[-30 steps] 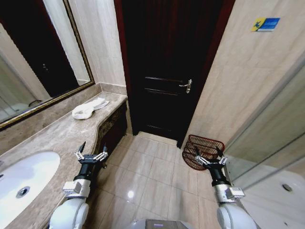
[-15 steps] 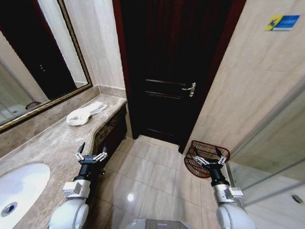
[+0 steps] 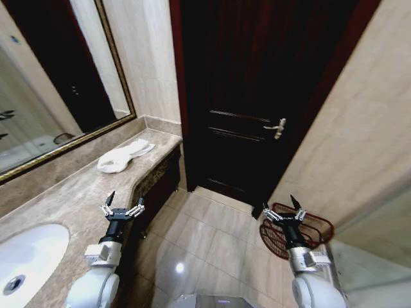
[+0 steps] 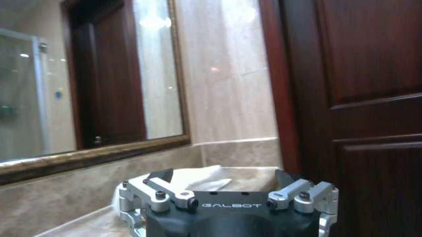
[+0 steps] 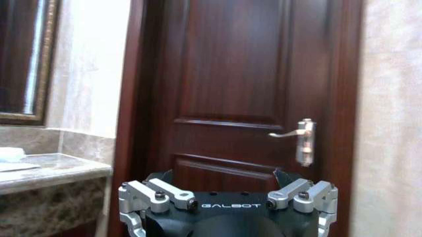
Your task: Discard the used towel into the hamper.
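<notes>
Since a second ago the head view has shifted only slightly: the dark door still fills the centre and the hamper point(image 3: 297, 230) still sits at lower right. Both arms reach forward with nothing held, left gripper point(image 3: 122, 208) and right gripper point(image 3: 284, 214) spread open. The towel point(image 3: 122, 156), a soft crumpled white heap, lies at mid-left on the polished marble counter point(image 3: 64, 199), well apart from either gripper. A loose fold could snag the hamper's open reddish-brown weave.
</notes>
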{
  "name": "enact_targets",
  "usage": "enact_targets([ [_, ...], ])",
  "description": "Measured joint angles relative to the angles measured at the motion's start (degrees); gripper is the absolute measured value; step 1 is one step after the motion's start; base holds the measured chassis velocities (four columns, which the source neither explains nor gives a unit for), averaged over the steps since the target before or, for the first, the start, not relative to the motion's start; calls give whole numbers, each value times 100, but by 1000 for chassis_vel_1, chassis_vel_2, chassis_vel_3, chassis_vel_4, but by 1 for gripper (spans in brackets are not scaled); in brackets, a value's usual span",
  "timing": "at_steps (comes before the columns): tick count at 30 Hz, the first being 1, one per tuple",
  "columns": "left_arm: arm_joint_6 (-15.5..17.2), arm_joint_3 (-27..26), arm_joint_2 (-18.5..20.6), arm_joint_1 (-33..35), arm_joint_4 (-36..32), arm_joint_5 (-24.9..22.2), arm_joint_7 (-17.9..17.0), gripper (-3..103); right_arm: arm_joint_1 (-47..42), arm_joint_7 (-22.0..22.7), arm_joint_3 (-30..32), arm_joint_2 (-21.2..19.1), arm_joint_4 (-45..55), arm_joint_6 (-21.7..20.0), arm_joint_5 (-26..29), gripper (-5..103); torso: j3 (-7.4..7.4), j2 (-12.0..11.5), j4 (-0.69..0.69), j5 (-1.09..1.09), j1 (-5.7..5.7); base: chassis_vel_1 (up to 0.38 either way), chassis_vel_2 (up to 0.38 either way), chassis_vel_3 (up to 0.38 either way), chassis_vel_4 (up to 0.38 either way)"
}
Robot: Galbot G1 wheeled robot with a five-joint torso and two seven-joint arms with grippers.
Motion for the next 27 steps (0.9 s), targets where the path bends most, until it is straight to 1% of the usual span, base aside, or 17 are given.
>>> enact_targets([
  [11,-3,-4,-60,-71,24,1,-7,100,170,11,13,-47,-65,-84,32,100,0,-1,2,-2,1,-36,219,215,-30],
  [14,-8,5,-81,-74,25,13,-14,100,165,11,16,-54,-76,-84,42,100,0,0,2,-1,0,-82,166,164,-108],
  [18,-16,16,-90,-61,26,18,-16,100,150,12,23,-59,-93,-79,50,100,0,0,-2,-2,1,-133,119,111,-155],
  [21,-9,19,-95,-28,11,13,-40,100,112,10,21,-58,-71,-65,52,100,0,0,0,-1,0,-119,125,130,-108],
  [27,6,22,-101,-8,-27,7,-50,100,79,-1,23,-57,-37,-31,36,100,0,0,0,-2,0,-120,125,135,-118],
])
